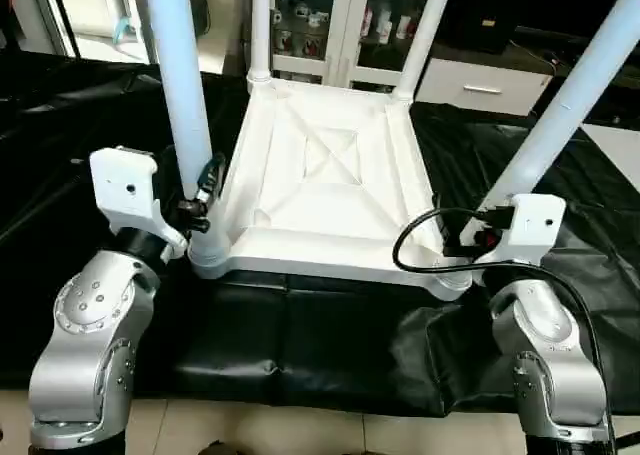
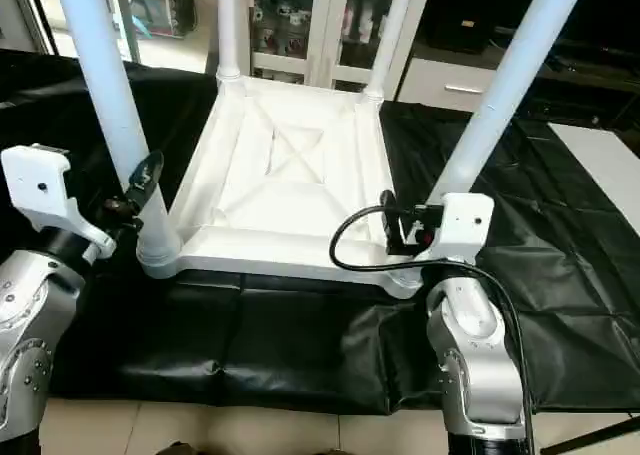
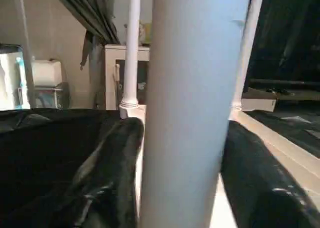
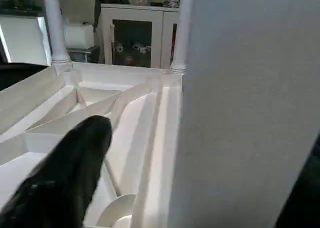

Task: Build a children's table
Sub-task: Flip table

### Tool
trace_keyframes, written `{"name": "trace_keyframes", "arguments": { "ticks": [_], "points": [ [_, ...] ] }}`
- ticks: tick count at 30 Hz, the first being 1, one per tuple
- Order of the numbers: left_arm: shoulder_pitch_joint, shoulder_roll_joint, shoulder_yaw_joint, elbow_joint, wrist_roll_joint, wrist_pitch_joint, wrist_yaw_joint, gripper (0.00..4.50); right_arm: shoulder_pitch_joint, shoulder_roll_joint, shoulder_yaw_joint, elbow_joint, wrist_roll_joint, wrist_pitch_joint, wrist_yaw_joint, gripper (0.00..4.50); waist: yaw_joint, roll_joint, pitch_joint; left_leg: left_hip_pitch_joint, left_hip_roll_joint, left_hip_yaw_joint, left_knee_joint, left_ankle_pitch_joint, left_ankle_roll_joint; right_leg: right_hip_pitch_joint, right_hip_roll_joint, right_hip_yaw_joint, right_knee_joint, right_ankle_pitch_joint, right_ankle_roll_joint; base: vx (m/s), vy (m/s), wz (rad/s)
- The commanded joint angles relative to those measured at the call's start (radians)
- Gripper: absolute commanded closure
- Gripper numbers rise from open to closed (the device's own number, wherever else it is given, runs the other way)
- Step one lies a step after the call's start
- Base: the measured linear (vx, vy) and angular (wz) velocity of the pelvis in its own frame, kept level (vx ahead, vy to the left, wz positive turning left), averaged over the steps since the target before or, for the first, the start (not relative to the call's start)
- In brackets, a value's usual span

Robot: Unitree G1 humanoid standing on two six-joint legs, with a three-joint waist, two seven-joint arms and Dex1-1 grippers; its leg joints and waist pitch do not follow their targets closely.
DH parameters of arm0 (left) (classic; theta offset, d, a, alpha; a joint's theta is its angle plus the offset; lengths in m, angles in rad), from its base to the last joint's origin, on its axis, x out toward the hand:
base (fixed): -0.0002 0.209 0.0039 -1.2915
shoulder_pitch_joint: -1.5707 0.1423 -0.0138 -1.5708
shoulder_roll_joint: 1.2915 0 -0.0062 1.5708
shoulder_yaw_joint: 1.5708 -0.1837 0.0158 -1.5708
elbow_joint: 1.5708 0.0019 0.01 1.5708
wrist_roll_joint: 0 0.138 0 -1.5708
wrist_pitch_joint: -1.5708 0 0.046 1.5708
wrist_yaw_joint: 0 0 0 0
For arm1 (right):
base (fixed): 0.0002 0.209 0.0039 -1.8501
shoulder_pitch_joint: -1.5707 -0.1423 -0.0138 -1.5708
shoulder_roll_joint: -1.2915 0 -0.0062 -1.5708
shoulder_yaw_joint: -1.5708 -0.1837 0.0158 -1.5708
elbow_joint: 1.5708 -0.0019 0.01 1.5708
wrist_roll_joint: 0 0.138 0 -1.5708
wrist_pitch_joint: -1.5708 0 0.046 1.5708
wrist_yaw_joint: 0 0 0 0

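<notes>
Black sheeting covers a work table, tabletop flipped on it, four legs up. Left gripper is spread around the near-left leg; right gripper is open by the near-right leg.

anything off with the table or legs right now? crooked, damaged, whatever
Nothing stands out. The tabletop lies upside down on the black sheet with all four legs in their corner sockets. The near-left leg stands between the left claw fingers; the near-right leg rises by the right claw. No visible damage.
</notes>
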Motion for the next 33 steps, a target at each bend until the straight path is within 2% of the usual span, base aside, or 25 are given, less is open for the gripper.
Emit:
{"name": "trace_keyframes", "arguments": {
  "ticks": [1, 4, 5, 8, 10, 11, 15, 17, 20, 22, 23, 26, 27, 28, 29, 30, 31, 32, 33],
  "points": [
    [-0.021, 0.000, 0.018, -0.011, 0.001, 0.009, 0.019, 2.29, -0.022, -0.002, -0.014, 0.009, -0.002, -0.009, -0.011, 0.63, 0.000, 0.021, -0.057, 0.025, 0.026, -0.013, -0.088, -0.358, -0.072, 0.025, -0.035, 0.027, -0.066, -0.300, -0.060, 0.000, 0.000, 0.00],
    [-0.026, -0.003, 0.023, -0.012, -0.005, 0.013, 0.031, 2.42, -0.025, -0.001, -0.015, 0.010, -0.003, -0.013, -0.014, 0.86, 0.000, 0.021, -0.057, 0.024, 0.026, -0.014, -0.087, -0.357, -0.072, 0.026, -0.036, 0.027, -0.066, -0.303, -0.058, 0.000, 0.000, 0.00],
    [-0.029, -0.003, 0.024, -0.011, -0.012, 0.016, 0.031, 2.60, -0.026, 0.000, -0.014, 0.009, -0.004, -0.014, -0.015, 1.05, 0.000, 0.022, -0.058, 0.025, 0.026, -0.013, -0.087, -0.354, -0.072, 0.025, -0.035, 0.027, -0.066, -0.300, -0.058, 0.000, 0.000, 0.00],
    [-0.032, -0.003, 0.025, -0.006, -0.008, 0.022, 0.041, 2.60, -0.028, -0.002, -0.015, 0.011, -0.006, -0.017, -0.016, 1.18, 0.000, 0.022, -0.058, 0.025, 0.026, -0.013, -0.086, -0.345, -0.072, 0.026, -0.034, 0.027, -0.064, -0.283, -0.060, 0.000, 0.000, 0.00],
    [-0.033, -0.005, 0.025, -0.004, -0.010, 0.022, 0.041, 2.65, -0.028, -0.004, -0.016, 0.011, -0.006, -0.018, -0.016, 1.34, 0.000, 0.024, -0.058, 0.023, 0.025, -0.013, -0.087, -0.342, -0.071, 0.028, -0.034, 0.027, -0.064, -0.282, -0.061, 0.000, 0.000, 0.00],
    [-0.034, -0.005, 0.025, -0.004, -0.011, 0.022, 0.040, 2.66, -0.028, -0.004, -0.015, 0.010, -0.006, -0.018, -0.016, 1.57, -0.001, 0.025, -0.058, 0.025, 0.025, -0.013, -0.087, -0.348, -0.073, 0.027, -0.034, 0.027, -0.064, -0.288, -0.060, 0.000, 0.000, 0.00],
    [-0.041, -0.014, 0.018, 0.005, -0.012, 0.035, 0.053, 2.66, -0.035, -0.006, -0.016, 0.008, -0.007, -0.021, -0.019, 1.78, -0.002, 0.027, -0.058, 0.025, 0.025, -0.014, -0.087, -0.359, -0.074, 0.026, -0.034, 0.027, -0.065, -0.297, -0.060, 0.000, 0.000, 0.00],
    [-0.040, -0.020, 0.019, 0.004, -0.017, 0.041, 0.057, 2.66, -0.036, -0.006, -0.015, 0.008, -0.008, -0.021, -0.020, 2.02, -0.003, 0.025, -0.058, 0.026, 0.026, -0.014, -0.086, -0.359, -0.073, 0.026, -0.033, 0.026, -0.065, -0.292, -0.062, 0.000, 0.000, 0.00],
    [-0.041, -0.038, 0.024, 0.006, -0.025, 0.051, 0.073, 2.66, -0.038, -0.008, -0.014, 0.008, -0.013, -0.025, -0.021, 2.15, -0.002, 0.023, -0.058, 0.025, 0.026, -0.013, -0.086, -0.354, -0.072, 0.027, -0.034, 0.027, -0.065, -0.293, -0.062, 0.000, 0.000, 0.00],
    [-0.046, -0.058, 0.035, 0.012, -0.036, 0.059, 0.090, 2.66, -0.047, -0.018, -0.008, 0.008, -0.026, -0.033, -0.018, 2.46, -0.002, 0.022, -0.057, 0.025, 0.025, -0.013, -0.086, -0.365, -0.073, 0.026, -0.034, 0.026, -0.068, -0.319, -0.058, 0.000, 0.000, 0.00],
    [-0.051, -0.073, 0.042, 0.018, -0.048, 0.064, 0.098, 2.66, -0.068, -0.033, -0.004, 0.009, -0.038, -0.040, -0.012, 2.51, -0.005, 0.018, -0.057, 0.025, 0.025, -0.013, -0.085, -0.371, -0.073, 0.026, -0.034, 0.025, -0.069, -0.334, -0.055, 0.000, 0.000, 0.00],
    [-0.055, -0.079, 0.044, 0.021, -0.054, 0.066, 0.102, 2.66, -0.082, -0.043, -0.002, 0.012, -0.045, -0.046, -0.007, 2.70, -0.004, 0.016, -0.056, 0.024, 0.023, -0.012, -0.083, -0.375, -0.066, 0.023, -0.035, 0.026, -0.073, -0.371, -0.045, 0.000, 0.000, 0.00],
    [-0.069, -0.093, 0.042, 0.032, -0.061, 0.067, 0.109, 2.66, -0.134, -0.072, -0.008, 0.028, -0.055, -0.057, 0.004, 2.75, -0.004, 0.016, -0.056, 0.023, 0.023, -0.014, -0.082, -0.372, -0.065, 0.025, -0.036, 0.025, -0.074, -0.384, -0.041, 0.000, 0.000, 0.00],
    [-0.074, -0.098, 0.042, 0.036, -0.063, 0.067, 0.112, 2.66, -0.151, -0.079, -0.012, 0.033, -0.055, -0.060, 0.007, 2.77, -0.007, 0.006, -0.057, 0.022, 0.023, -0.012, -0.082, -0.367, -0.063, 0.025, -0.035, 0.024, -0.075, -0.387, -0.038, 0.000, 0.000, 0.00],
    [-0.079, -0.105, 0.042, 0.040, -0.066, 0.068, 0.115, 2.66, -0.170, -0.087, -0.016, 0.040, -0.053, -0.061, 0.010, 2.77, -0.008, 0.011, -0.057, 0.022, 0.023, -0.015, -0.082, -0.364, -0.064, 0.026, -0.035, 0.023, -0.072, -0.389, -0.039, 0.000, 0.000, 0.00],
    [-0.092, -0.123, 0.050, 0.055, -0.076, 0.071, 0.127, 2.66, -0.222, -0.113, -0.018, 0.063, -0.059, -0.074, 0.021, 2.78, -0.007, 0.011, -0.056, 0.024, 0.022, -0.012, -0.079, -0.363, -0.062, 0.022, -0.035, 0.024, -0.075, -0.393, -0.036, 0.000, 0.000, 0.00],
    [-0.095, -0.127, 0.052, 0.058, -0.078, 0.071, 0.130, 2.66, -0.232, -0.118, -0.018, 0.068, -0.061, -0.077, 0.024, 2.78, -0.009, 0.005, -0.057, 0.021, 0.021, -0.013, -0.077, -0.354, -0.058, 0.025, -0.036, 0.023, -0.073, -0.396, -0.036, 0.000, 0.000, 0.00],
    [-0.102, -0.138, 0.058, 0.067, -0.081, 0.069, 0.136, 2.66, -0.260, -0.130, -0.020, 0.082, -0.062, -0.085, 0.031, 2.78, -0.009, 0.007, -0.057, 0.021, 0.021, -0.012, -0.077, -0.351, -0.057, 0.025, -0.036, 0.023, -0.074, -0.399, -0.037, 0.000, 0.000, 0.00],
    [-0.111, -0.154, 0.068, 0.082, -0.089, 0.069, 0.146, 2.66, -0.309, -0.150, -0.018, 0.103, -0.067, -0.093, 0.044, 2.79, -0.008, 0.004, -0.058, 0.023, 0.021, -0.010, -0.073, -0.347, -0.054, 0.021, -0.037, 0.023, -0.074, -0.400, -0.039, 0.000, 0.000, 0.00]
  ]
}}
